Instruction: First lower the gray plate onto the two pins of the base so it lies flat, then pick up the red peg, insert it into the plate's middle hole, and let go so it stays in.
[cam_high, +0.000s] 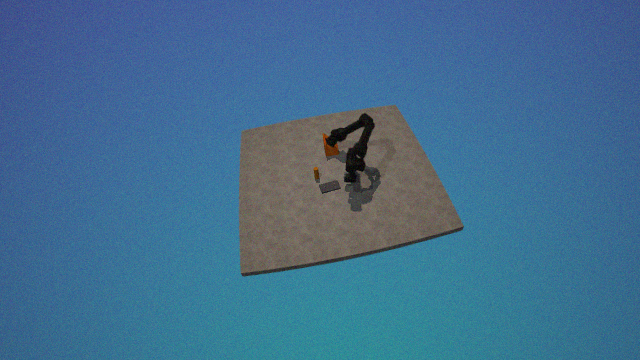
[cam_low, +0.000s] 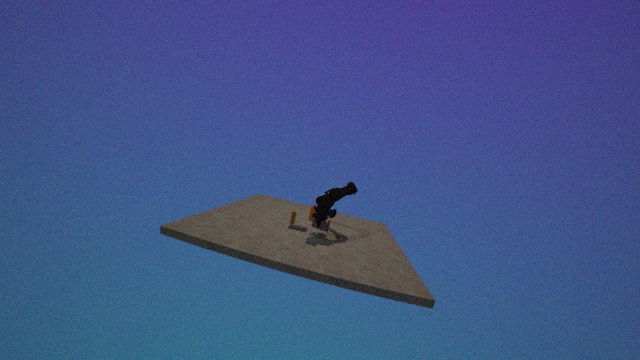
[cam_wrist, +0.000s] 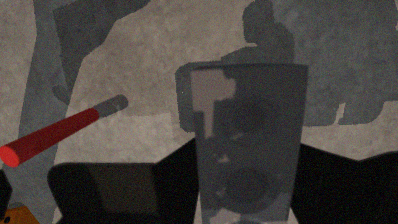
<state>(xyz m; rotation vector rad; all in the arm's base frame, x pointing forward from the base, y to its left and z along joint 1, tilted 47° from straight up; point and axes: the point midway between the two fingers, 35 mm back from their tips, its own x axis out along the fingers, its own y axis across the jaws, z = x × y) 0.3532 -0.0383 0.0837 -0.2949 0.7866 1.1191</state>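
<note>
The gray plate (cam_wrist: 250, 150) with round holes fills the middle of the wrist view. My gripper (cam_high: 350, 178) (cam_low: 320, 225) (cam_wrist: 233, 141) is shut on it, one black finger on each side. Whether the plate touches the table cannot be told. The red peg (cam_wrist: 50, 136) appears to stand upright to the left of the plate in the wrist view; the arm hides it in the top view. A dark gray slab (cam_high: 330, 187) (cam_low: 298, 228), apparently the base, lies left of the gripper in the top and exterior views. Its pins cannot be made out.
An orange post (cam_high: 316, 173) (cam_low: 293, 217) stands upright beside the slab. A larger orange block (cam_high: 330, 148) (cam_low: 312, 213) stands farther back by the arm's rear end. An orange part (cam_wrist: 22, 215) shows at the wrist view's lower left. Arm shadows cross the table (cam_high: 280, 225).
</note>
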